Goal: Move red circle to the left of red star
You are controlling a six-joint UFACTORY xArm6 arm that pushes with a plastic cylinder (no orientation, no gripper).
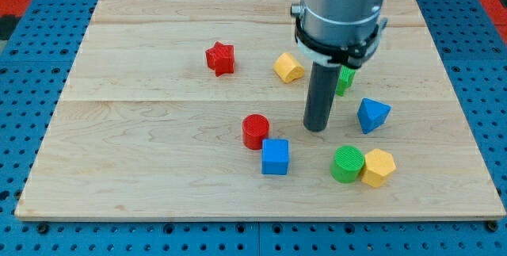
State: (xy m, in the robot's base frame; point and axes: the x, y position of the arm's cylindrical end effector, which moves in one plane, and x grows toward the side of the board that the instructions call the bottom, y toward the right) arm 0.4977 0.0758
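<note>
The wooden desk (158, 153) carries eight visible blocks and no containers. Furthest toward the view's left is the one red star (220, 58), alone in the upper middle of the desk. Below it and to the view's right stands the one red circle (255, 131), a short cylinder, so it lies right of the star and well apart from it. Just beside the circle, at its lower right, sits a blue cube (275, 157); the two nearly touch. Above them is a yellow rounded block (289, 67).

Next comes my tip (318, 128), set down on the desk to the right of the red circle, near it but apart. The end effector is a plain rod with nothing to open or close; it grips nothing.

Behind the rod a green block (345, 78) is partly hidden. Further right are a blue triangular block (372, 115), a green cylinder (347, 164) and a yellow hexagon (379, 167), the last two touching. That makes two red, two blue, two yellow, two green.
</note>
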